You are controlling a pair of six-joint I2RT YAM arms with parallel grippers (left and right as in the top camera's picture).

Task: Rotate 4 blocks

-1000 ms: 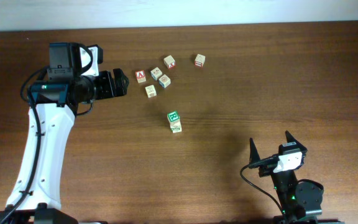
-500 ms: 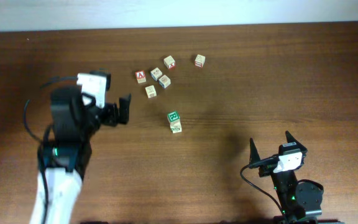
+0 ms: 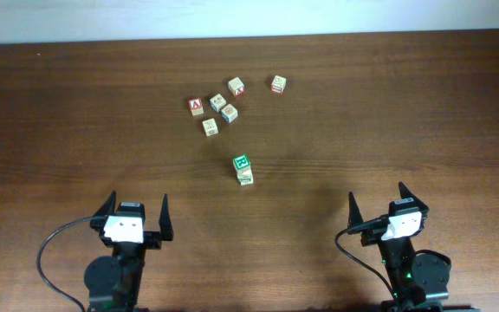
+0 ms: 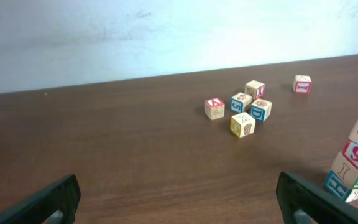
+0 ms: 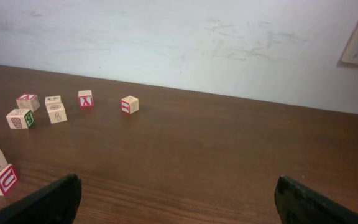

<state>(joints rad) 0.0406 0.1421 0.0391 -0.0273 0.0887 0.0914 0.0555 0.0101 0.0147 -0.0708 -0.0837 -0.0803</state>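
Presently, the jaws of the left gripper (image 3: 138, 201) and the right gripper (image 3: 377, 194) are held spread wide and empty at the near edge of the brown surface (image 3: 405, 104), well apart from every cube. The blocks (image 3: 243, 169) are piled together near the middle of the surface, with the green-marked block (image 3: 242, 162) seen uppermost from overhead, a pale block (image 3: 246, 177) touching it, and a red numeral face (image 4: 357, 154) and a blue "H" face (image 4: 337, 183) shown in the left wrist view. Beyond them other cubes (image 3: 217, 102) are scattered, the red "A" cube (image 3: 196, 106) leftmost.
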